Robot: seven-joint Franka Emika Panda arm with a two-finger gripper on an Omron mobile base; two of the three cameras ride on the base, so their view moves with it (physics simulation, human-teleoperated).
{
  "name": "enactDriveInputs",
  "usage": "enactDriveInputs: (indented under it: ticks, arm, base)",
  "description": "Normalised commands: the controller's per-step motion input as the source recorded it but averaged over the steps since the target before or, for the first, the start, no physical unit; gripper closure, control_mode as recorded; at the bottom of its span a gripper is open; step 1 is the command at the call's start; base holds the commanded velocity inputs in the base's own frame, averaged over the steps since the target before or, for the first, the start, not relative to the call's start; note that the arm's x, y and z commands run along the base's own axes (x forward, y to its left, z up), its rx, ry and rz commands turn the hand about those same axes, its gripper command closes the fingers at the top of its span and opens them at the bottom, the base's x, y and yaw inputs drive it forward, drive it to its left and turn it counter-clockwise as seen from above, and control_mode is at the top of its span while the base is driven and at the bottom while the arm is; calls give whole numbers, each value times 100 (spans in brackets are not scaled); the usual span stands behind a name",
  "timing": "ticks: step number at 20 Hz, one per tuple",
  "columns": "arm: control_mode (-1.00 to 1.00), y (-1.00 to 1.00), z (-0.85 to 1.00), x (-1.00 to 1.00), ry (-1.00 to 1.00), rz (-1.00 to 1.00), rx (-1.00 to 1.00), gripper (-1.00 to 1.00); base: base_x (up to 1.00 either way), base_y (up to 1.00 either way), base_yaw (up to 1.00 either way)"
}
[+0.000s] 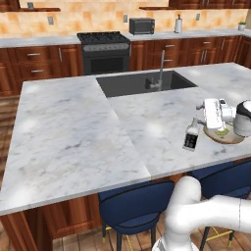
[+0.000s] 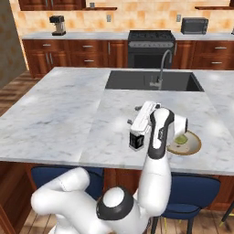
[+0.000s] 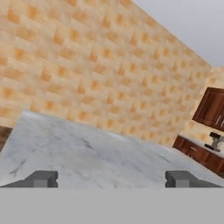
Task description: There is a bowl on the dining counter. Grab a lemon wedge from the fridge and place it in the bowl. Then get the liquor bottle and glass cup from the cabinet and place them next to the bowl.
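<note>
- Where the white marble worktop [image 1: 73, 132] meets its near edge, the small clear liquor bottle with a dark label [image 1: 191, 136] stands upright, just beside the shallow tan bowl [image 1: 234, 139] at that bowl's 9 o'clock in the left base view.
- In the right base view the same bottle [image 2: 136, 139] stands at the bowl's [image 2: 194, 147] 9 o'clock, partly covered by the white arm.
- A yellow-green lemon wedge [image 2: 181, 138] lies inside the bowl.
- The end effector [image 1: 200, 112] sits just above the bottle's neck, at its 12 o'clock; in the hand view the two dark fingertips [image 3: 43, 178] stand far apart, fully spread, with nothing between them.
- The end effector holds nothing; whether a finger touches the bottle cannot be told.
- A dark recessed sink [image 1: 142, 82] with a grey tap lies at the bottle's 11 o'clock, well apart.
- Blue upholstered stools [image 1: 135, 203] stand under the worktop's near edge.
</note>
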Motion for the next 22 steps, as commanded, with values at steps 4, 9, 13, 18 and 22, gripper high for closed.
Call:
enactDriveInputs:
  ticks: [4, 9, 13, 18, 22]
  arm:
    - [-100, 95, 69, -39, -31, 0, -4, -100]
    - [-100, 100, 64, -52, -22, -1, -11, -100]
    - [-100, 100, 63, -55, -2, -13, -4, -100]
    - [-100, 100, 45, -51, 7, -24, 0, -100]
    - [-100, 93, 29, -50, 19, -31, 0, -100]
  base:
    - [0, 0, 0]
    - [0, 0, 0]
    - [0, 0, 0]
    - [0, 0, 0]
    - [0, 0, 0]
